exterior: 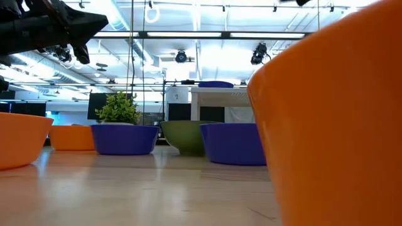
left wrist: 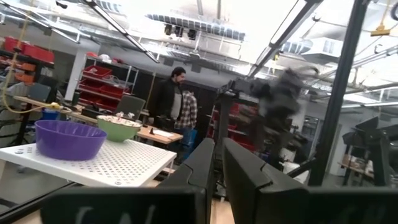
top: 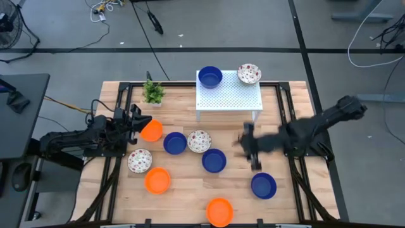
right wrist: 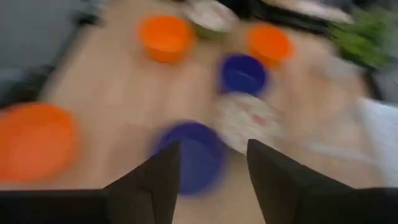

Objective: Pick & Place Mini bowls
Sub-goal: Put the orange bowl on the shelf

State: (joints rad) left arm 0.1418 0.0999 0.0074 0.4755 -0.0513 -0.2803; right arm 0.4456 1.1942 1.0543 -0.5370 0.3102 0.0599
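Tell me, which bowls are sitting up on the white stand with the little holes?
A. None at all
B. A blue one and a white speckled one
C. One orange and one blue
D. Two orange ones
B: from above, a blue bowl and a white speckled bowl sit along the far edge of the white stand; every orange bowl is down on the wooden table.

Ten mini bowls are sitting upright. A blue one point(top: 210, 77) and a speckled white one point(top: 249, 73) are resting on the white perforated stand point(top: 228, 98). On the bench, orange bowls are lying at point(top: 151, 130), point(top: 157, 180) and point(top: 219, 211); blue ones at point(top: 175, 143), point(top: 214, 160), point(top: 263, 185); speckled ones at point(top: 199, 141), point(top: 140, 160).
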